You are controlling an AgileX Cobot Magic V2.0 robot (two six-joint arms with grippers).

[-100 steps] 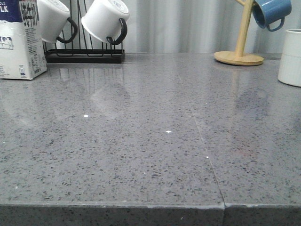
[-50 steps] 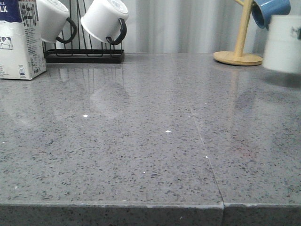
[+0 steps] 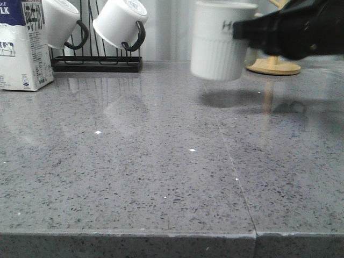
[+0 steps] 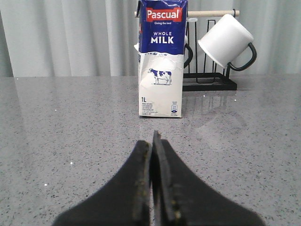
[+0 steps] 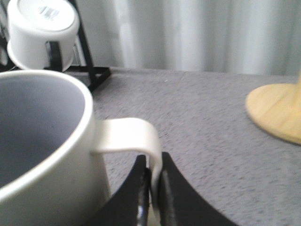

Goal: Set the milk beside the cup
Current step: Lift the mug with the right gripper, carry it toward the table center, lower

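Note:
The milk carton (image 3: 21, 45) stands upright at the far left of the grey counter; the left wrist view shows it (image 4: 161, 61) ahead of my left gripper (image 4: 151, 141), which is shut, empty and apart from it. The ribbed white cup (image 3: 220, 43) hangs a little above the counter at centre right, blurred by motion. My right gripper (image 3: 250, 29) holds it from the right. In the right wrist view the right gripper (image 5: 154, 165) is shut on the cup's white handle (image 5: 136, 136), with the cup's open mouth (image 5: 37, 127) in front.
A black rack (image 3: 97, 62) with two white black-handled mugs (image 3: 121, 24) stands behind the carton. A wooden mug tree base (image 3: 274, 65) sits at the back right, partly behind my right arm. The counter's front edge (image 3: 172, 235) runs along the bottom.
The cup has been lifted from the far right and carried left toward the middle of the counter by my right gripper, which has come into view. The milk has not moved.

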